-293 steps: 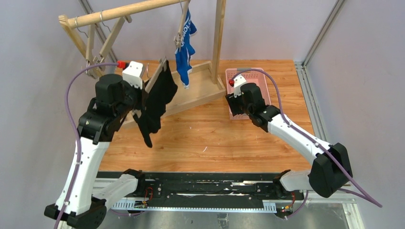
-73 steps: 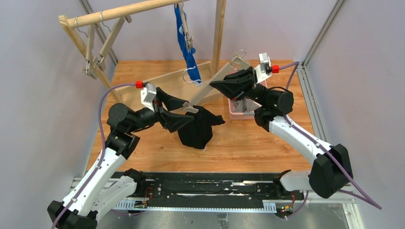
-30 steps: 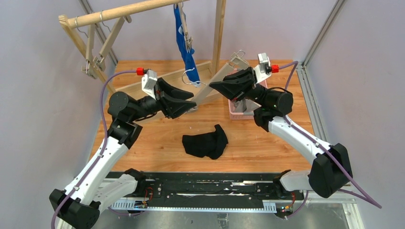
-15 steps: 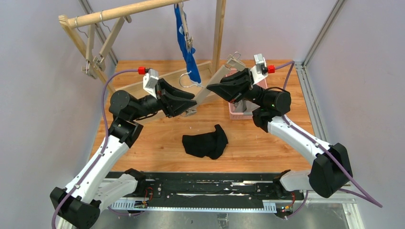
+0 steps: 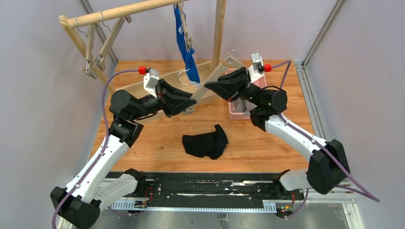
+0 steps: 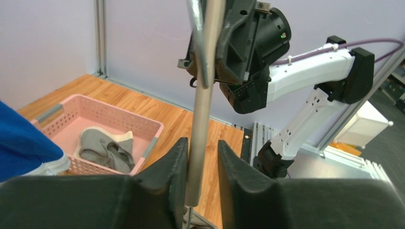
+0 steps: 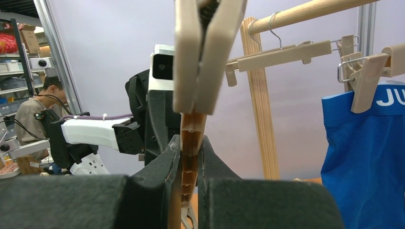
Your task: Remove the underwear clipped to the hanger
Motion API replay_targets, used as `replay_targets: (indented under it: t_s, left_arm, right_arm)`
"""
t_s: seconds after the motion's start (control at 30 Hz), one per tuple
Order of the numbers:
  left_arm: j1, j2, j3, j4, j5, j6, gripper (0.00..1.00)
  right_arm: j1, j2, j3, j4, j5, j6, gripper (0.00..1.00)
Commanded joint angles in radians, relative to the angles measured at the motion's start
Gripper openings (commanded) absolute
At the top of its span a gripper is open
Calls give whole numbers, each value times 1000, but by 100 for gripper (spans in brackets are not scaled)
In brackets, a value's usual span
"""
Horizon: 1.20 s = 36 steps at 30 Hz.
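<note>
Black underwear (image 5: 206,141) lies crumpled on the table, free of any clip. Blue underwear (image 5: 185,43) (image 7: 367,157) stays clipped to a hanger on the rail. Grey underwear (image 6: 105,149) lies in the pink basket (image 6: 124,112). A bare beige hanger (image 5: 217,76) (image 6: 203,95) spans the air between both arms. My right gripper (image 5: 207,85) (image 7: 191,138) is shut on its ribbed bar below an empty clip (image 7: 207,47). My left gripper (image 5: 193,99) (image 6: 202,143) has its jaws close around the bar's other end. The bar rests against one finger, with a slim gap at the other.
The wooden rack's rail (image 5: 119,13) crosses the back, with empty hangers (image 5: 98,52) at its left end and an upright post (image 5: 218,33) at the right. The pink basket (image 5: 232,114) sits mostly hidden under the right arm. The walls stand close on both sides.
The black underwear has dropped from the hanger onto the table. The left jaws have narrowed around the hanger's bar. The right arm has shifted the hanger slightly left.
</note>
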Motion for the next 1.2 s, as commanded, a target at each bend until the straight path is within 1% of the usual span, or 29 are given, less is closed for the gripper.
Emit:
replay_targets:
  t_s: [0.0,0.03,0.07,0.1,0.4,0.43,0.5,0.53,0.57,0.6,0.67,0.73,0.83,0.93,0.97,1.0,1.03,1.07,1.13,1.17]
  left_arm:
    - [-11,-5,2,20,18,27,19]
    - [-12,-4,-1,20,15,30,10]
    - [-12,-3,-4,20,9,30,4]
    - [-12,-1,-8,20,2,29,1]
    - [-15,15,5,20,-8,16,0]
    - [-16,13,10,21,-8,13,0]
    - [-14,5,20,21,3,7,0]
    - [-15,0,26,21,8,3,0]
    - [-15,-8,29,21,11,0,0]
    - [-14,-18,30,22,12,-3,0]
    - [-14,-41,33,4,9,-1,0]
    - [-14,-63,54,-103,-13,40,0]
    - [-14,-107,98,-340,-99,164,0]
    - [-15,-149,186,-659,-295,318,0]
    - [-15,-157,221,-766,-374,355,0]
    - [-15,-165,252,-856,-446,383,0]
    - [-15,-175,277,-962,-507,403,0]
    - [-14,-185,299,-1023,-561,417,0]
    - [-15,-216,324,-1105,-646,425,0]
    - [-15,-229,336,-1140,-685,422,0]
  right_arm:
    - [19,10,42,69,36,-13,1]
    - [19,12,42,72,38,-12,1]
    - [21,13,42,76,41,-10,1]
    - [20,14,42,78,43,-9,1]
    - [20,13,28,65,45,-14,1]
    - [20,12,26,58,44,-17,7]
    - [21,11,23,41,47,-23,32]
    - [20,8,19,33,48,-28,47]
    - [21,7,15,30,49,-32,60]
    - [20,5,10,27,47,-37,65]
    - [20,1,3,15,40,-46,66]
    - [21,-8,2,-35,21,-67,67]
    - [20,-48,-10,-176,5,-145,67]
    - [22,-112,-44,-377,37,-283,68]
    - [25,-138,-52,-476,60,-370,68]
    - [33,-165,-57,-577,93,-418,69]
    - [46,-189,-54,-702,163,-524,69]
    - [64,-210,-49,-826,233,-608,69]
    - [126,-234,-32,-1055,426,-750,69]
    - [159,-235,-30,-1139,518,-804,69]
